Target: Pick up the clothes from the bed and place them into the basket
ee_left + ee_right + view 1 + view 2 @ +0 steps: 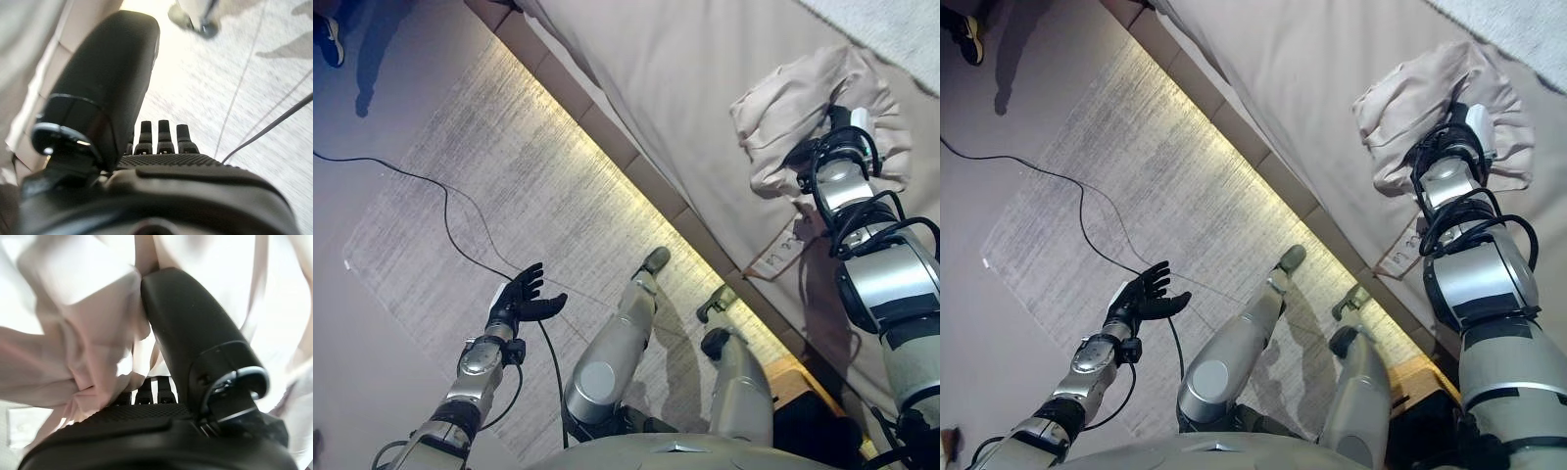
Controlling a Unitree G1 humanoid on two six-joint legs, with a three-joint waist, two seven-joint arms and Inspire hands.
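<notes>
One wide bed with a smooth beige cover (685,88) carries one crumpled pale pink garment (783,108) near its edge. The right hand (176,333) is buried in its folds, fingers still spread, probably to lift it. The left hand (524,299) hangs released over the floor. No basket shows.

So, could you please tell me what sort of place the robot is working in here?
Most likely a bedroom: a bed with a beige cover and a lit strip along its base, a crumpled beige garment lying on it, and a grey rug on the floor alongside.
</notes>
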